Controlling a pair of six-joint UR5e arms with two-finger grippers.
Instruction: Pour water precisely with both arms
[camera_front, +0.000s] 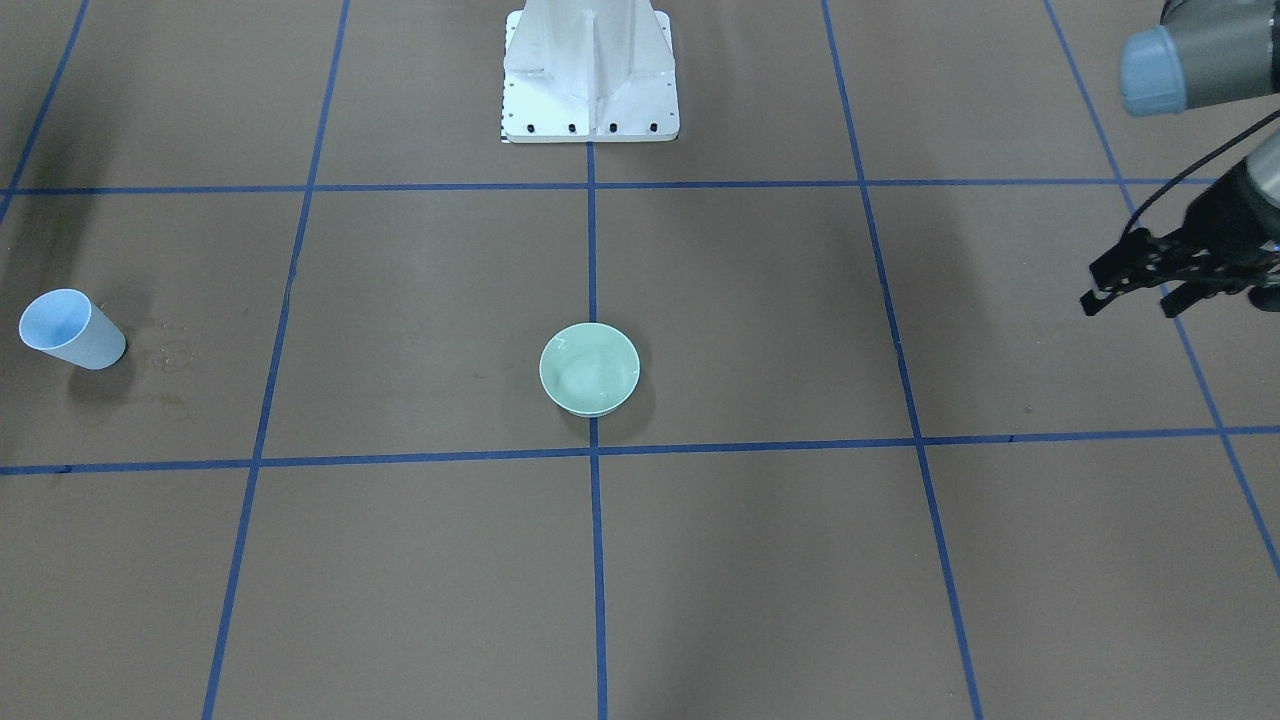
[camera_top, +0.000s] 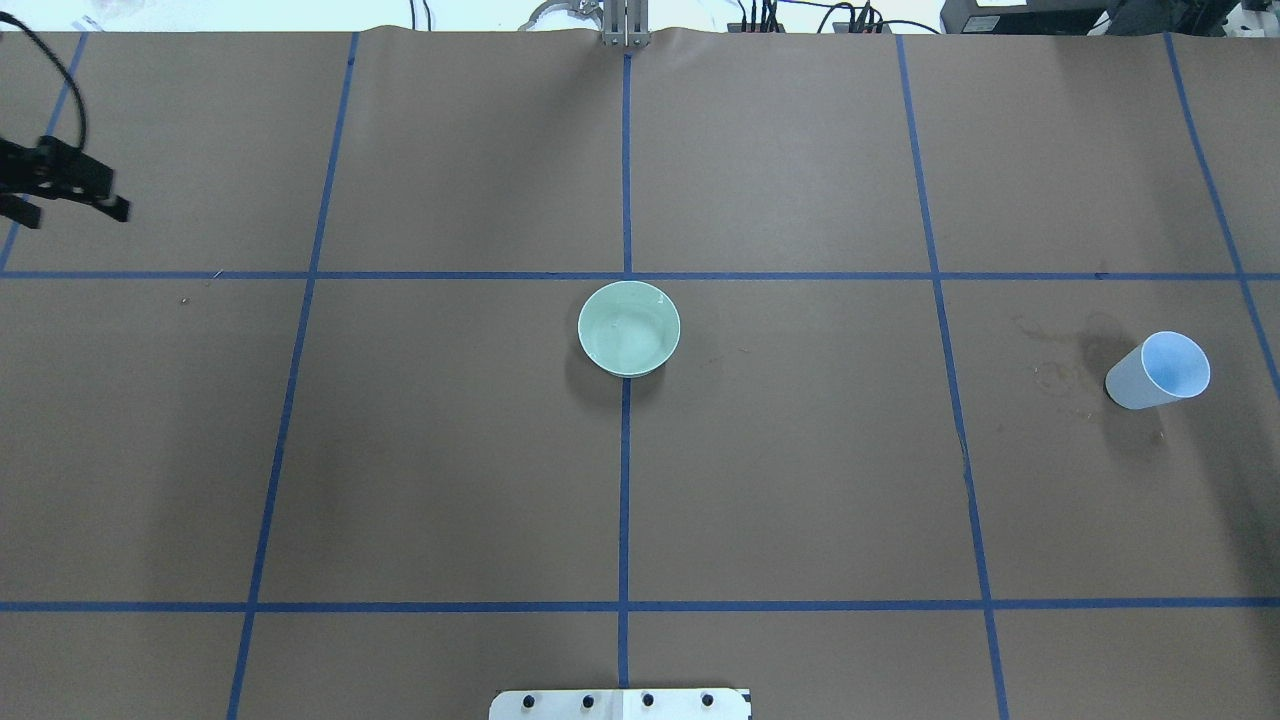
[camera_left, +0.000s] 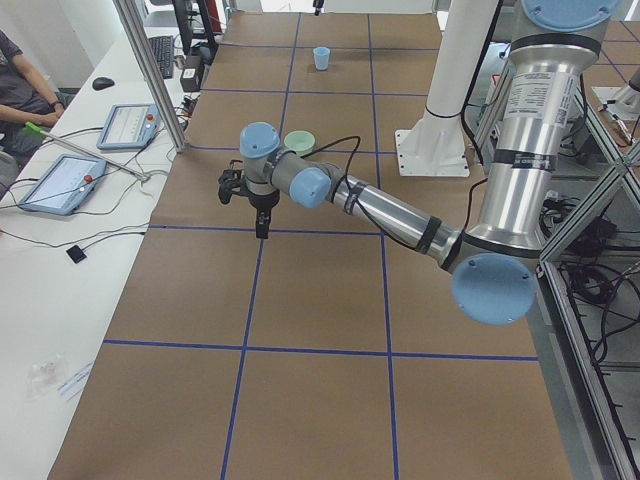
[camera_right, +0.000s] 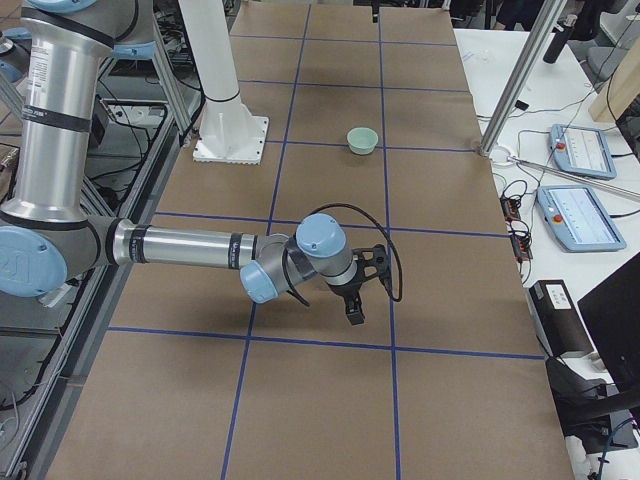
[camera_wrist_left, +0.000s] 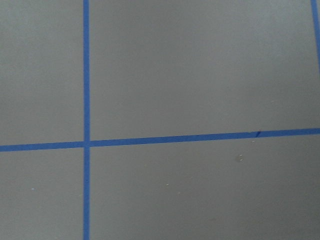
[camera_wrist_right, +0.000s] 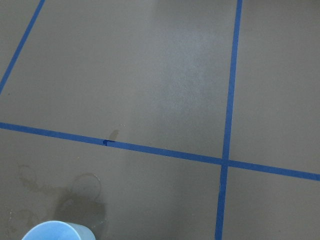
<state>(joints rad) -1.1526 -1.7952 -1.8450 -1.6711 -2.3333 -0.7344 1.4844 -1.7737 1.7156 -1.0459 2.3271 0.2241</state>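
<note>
A pale green bowl stands at the table's middle on a blue tape line; faint ripples and small white glints of water show inside it. A light blue cup stands upright far to the robot's right, its rim at the bottom of the right wrist view. My left gripper hovers open and empty at the table's far left edge, well away from the bowl. My right gripper shows only in the exterior right view, open and well above the paper.
Wet rings and stains mark the brown paper beside the cup. The white pedestal base sits at the robot's edge. A side bench with tablets, an aluminium post and a seated person lies beyond the far edge.
</note>
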